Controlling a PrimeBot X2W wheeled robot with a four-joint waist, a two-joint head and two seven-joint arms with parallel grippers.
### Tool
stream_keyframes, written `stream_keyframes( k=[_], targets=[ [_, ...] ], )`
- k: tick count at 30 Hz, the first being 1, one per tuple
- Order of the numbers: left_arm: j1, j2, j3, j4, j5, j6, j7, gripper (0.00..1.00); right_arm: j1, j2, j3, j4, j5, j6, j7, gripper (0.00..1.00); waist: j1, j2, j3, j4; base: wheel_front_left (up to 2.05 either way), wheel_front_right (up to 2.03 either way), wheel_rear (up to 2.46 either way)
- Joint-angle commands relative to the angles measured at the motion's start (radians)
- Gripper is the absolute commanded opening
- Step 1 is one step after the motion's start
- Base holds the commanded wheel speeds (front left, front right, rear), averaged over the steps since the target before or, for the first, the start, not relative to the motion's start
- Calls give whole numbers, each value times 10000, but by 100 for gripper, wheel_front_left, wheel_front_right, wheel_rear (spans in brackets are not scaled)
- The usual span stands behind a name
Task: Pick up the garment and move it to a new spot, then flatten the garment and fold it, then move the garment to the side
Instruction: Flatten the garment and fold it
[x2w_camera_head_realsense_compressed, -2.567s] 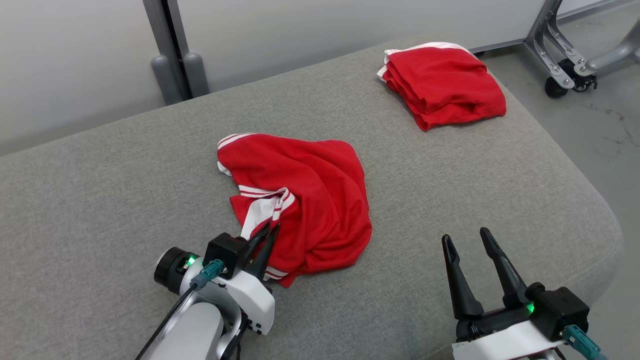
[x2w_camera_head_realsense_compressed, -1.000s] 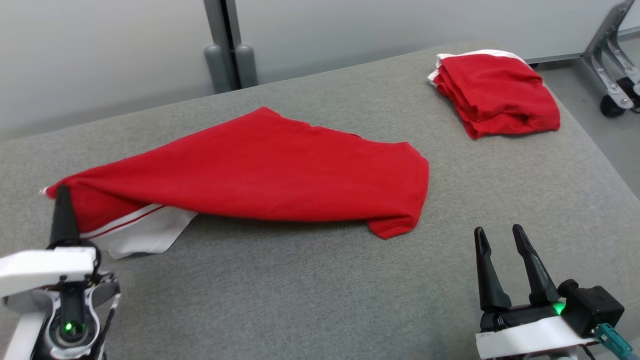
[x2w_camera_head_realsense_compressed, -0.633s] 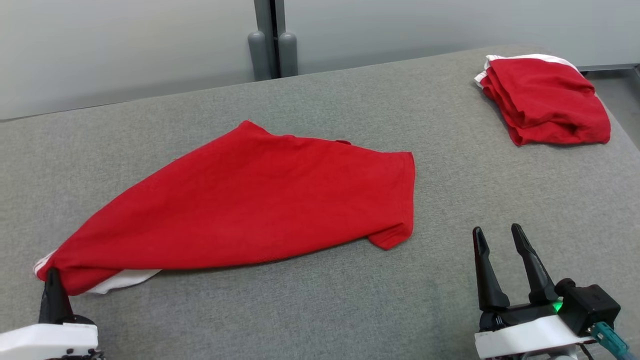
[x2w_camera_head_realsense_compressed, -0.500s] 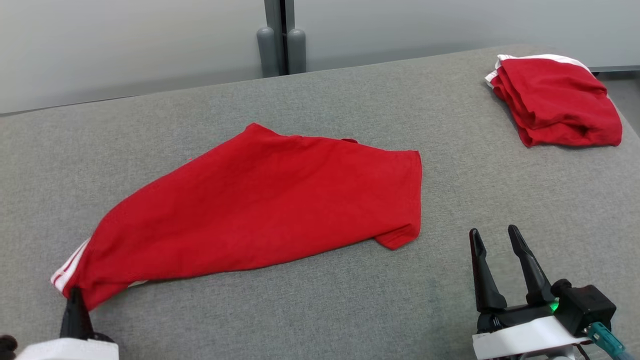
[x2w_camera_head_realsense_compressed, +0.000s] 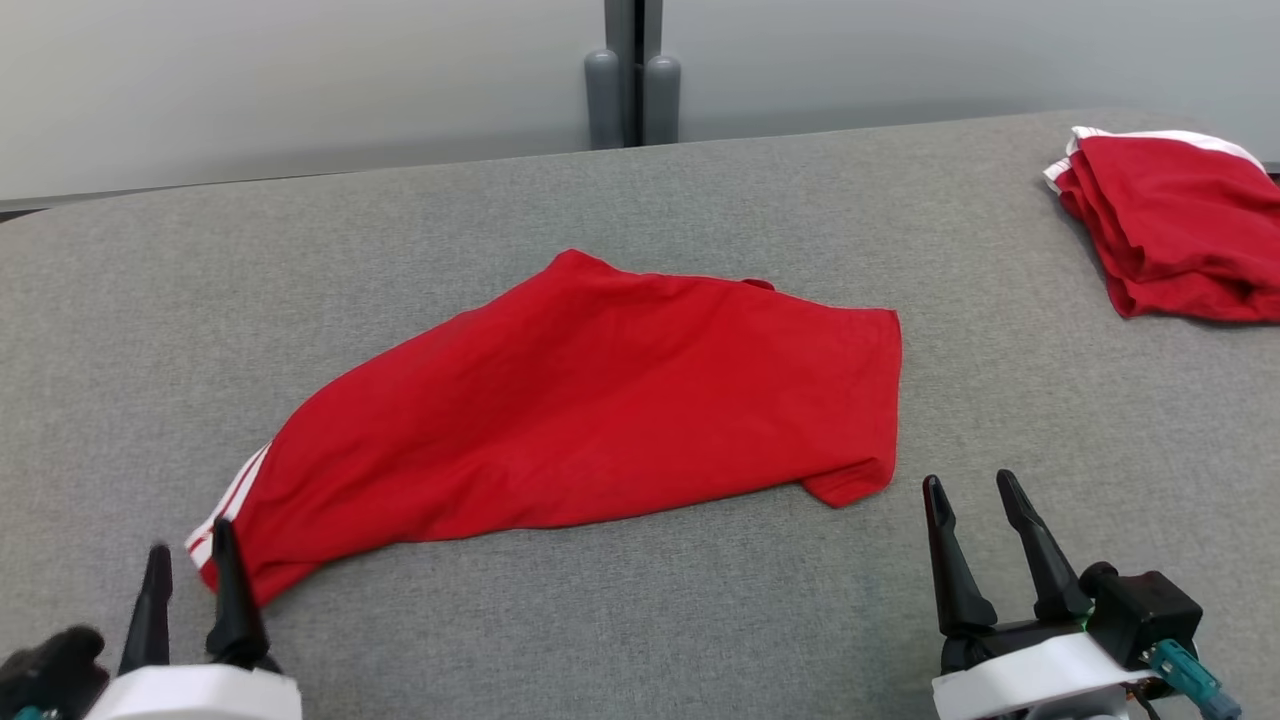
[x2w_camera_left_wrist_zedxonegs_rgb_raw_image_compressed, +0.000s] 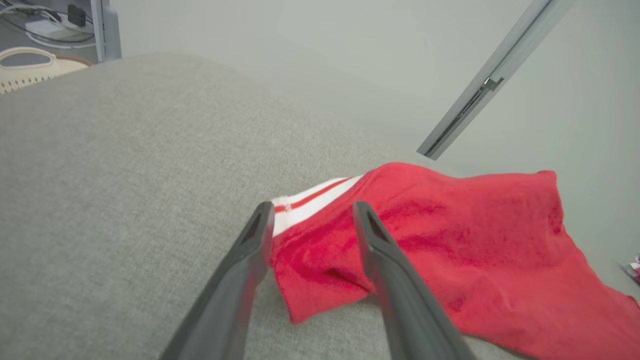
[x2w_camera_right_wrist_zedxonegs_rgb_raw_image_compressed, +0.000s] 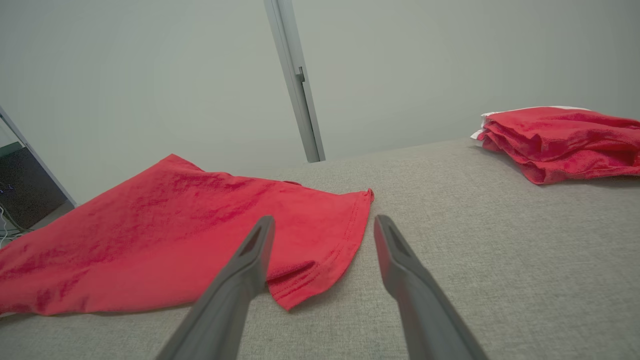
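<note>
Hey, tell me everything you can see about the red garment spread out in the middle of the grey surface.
The red garment looks like soft knit jersey. It lies mostly flat but askew on the grey padded surface, with shallow wrinkles. Its stitched hem faces the robot's right, and the end with the white striped trim tapers toward the near left. That end lies between the spread fingers of the open left gripper, which is not clamped on it.

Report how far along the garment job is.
Done, apparently: the move; the red garment lies on the grey surface, gripped by nothing. In hand: flattening; it is roughly spread, and the open left gripper sits at its striped corner, the open right gripper near its hem. Left: folding, then setting it aside.
</note>
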Motion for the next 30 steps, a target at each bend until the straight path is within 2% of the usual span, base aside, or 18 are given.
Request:
stream_keyframes(
  k=[1,3,6,8,12,19,24,27,28,30],
  targets=[
    [-198,-104,95,-209,338,-75,-11,100,-109,-23,-15,46,48,-16,-7,100,0,0,-17,74,0,0,0],
    [-149,-377,340,-869,1689,-209,-10,100,-241,-20,51,261,106,-16,-6,100,0,0,-46,203,0,0,0],
    [-97,-700,200,-1463,3447,-493,-6,100,-368,-20,178,413,115,-16,-7,100,0,0,-96,362,0,0,0],
    [-318,-798,-104,-1320,4245,-768,-6,100,-430,-26,205,456,101,-16,-6,100,0,0,-70,428,0,0,0],
    [-1436,-508,-980,-191,5485,-1287,-6,100,-566,-107,437,494,45,-16,-6,100,0,0,123,368,0,0,0],
    [-4303,124,-2132,2379,6656,-2068,1471,100,-810,-212,462,464,54,-16,-6,100,0,0,627,-207,0,0,0],
    [-5459,410,-2579,3691,6399,-2596,2593,100,-816,-171,322,377,64,-16,-6,100,0,0,928,-597,0,0,0],
    [-5860,715,-2942,4096,6252,-2709,2605,100,-827,-147,301,346,75,-16,-6,100,0,0,1082,-712,0,0,0],
    [-5936,757,-3051,4166,6191,-2739,2504,0,-840,-138,289,337,77,-16,-7,100,0,0,1124,-726,0,0,0],
    [-6011,853,-3255,4277,6134,-2749,2273,0,-880,-127,233,320,84,-16,-6,100,0,0,1194,-718,0,0,0]
  ],
)
